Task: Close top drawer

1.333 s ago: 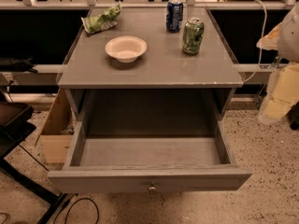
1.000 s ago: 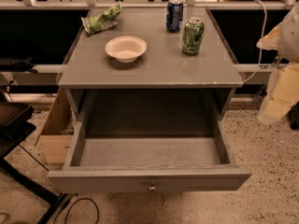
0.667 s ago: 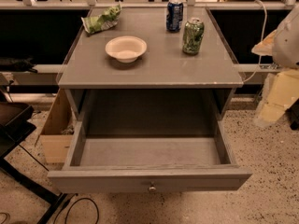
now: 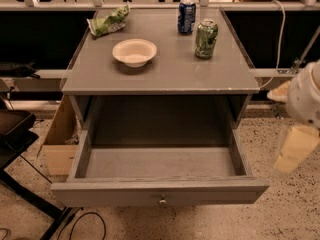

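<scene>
Since the earlier frame the gripper point(image 4: 296, 149) has sunk lower and nearer at the scene's right edge, beside the cabinet point(image 4: 165, 79) and clear of it; it is fully open. Nothing else has shifted. The top drawer point(image 4: 115, 193) stands pulled fully out toward the near side, its knob point(image 4: 162, 201) at centre front. On the cabinet sit a white bowl point(image 4: 134, 52), a green can point(image 4: 206, 39), a blue can point(image 4: 186, 16) and a crumpled green bag point(image 4: 107, 24).
</scene>
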Controlling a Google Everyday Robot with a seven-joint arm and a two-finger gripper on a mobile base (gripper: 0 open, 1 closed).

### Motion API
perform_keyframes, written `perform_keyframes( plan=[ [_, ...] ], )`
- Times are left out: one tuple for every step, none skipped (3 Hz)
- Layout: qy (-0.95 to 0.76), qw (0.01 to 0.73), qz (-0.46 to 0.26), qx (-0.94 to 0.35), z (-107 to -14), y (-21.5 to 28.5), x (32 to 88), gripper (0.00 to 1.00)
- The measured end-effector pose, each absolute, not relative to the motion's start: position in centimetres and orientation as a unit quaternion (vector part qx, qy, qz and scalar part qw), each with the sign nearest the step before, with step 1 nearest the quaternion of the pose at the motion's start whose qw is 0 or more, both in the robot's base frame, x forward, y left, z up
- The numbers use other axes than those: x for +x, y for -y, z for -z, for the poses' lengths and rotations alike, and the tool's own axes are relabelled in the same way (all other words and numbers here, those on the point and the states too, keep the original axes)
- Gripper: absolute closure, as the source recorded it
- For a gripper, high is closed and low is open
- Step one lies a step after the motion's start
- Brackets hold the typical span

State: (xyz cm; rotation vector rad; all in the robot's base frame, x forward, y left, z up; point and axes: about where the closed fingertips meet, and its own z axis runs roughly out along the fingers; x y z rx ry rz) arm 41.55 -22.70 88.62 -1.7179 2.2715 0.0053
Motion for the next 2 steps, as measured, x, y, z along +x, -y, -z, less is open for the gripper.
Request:
perform_keyframes(
  plan=[
    [-0.801,0.12,-0.019,-0.586,-82.9,23.6,37.9,0.0],
    [-0.813,0.1,-0.039,-0.572,-76.8,23.7,34.7,0.0]
  ],
)
